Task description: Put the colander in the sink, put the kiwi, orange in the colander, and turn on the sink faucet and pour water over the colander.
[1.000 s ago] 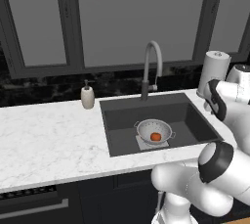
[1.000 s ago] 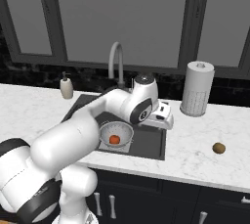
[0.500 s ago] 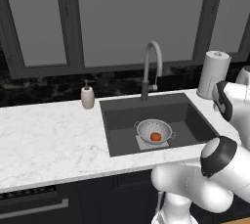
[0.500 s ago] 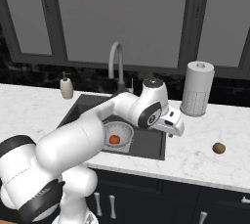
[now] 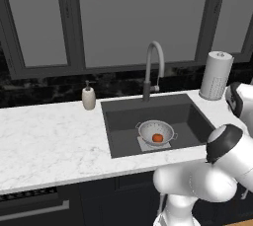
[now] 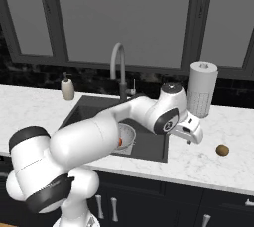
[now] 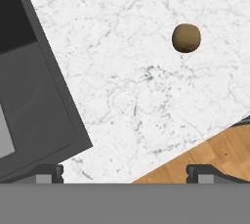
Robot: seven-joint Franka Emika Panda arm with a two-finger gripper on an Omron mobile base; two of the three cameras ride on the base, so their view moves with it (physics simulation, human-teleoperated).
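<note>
Two-finger gripper (image 6: 194,136) wide open, empty, over white marble counter (image 6: 228,127) by dark grey sink's (image 5: 188,114) right rim. Small brown kiwi (image 7: 186,37) near counter's front edge. Red-orange orange (image 5: 157,137) in silver perforated colander (image 5: 148,129), in sink.

A small round brown fuzzy kiwi (image 7: 186,37) lies alone on the white marble-patterned desk (image 7: 136,71), toward the upper right. The dark grey rectangular recessed sink (image 7: 29,100) fills the left side, well apart from the fruit. Light wooden floor (image 7: 205,149) shows past the desk's edge at the lower right. The end effector (image 7: 124,173) has its two dark fingertips (image 7: 49,173) spread wide, empty.
</note>
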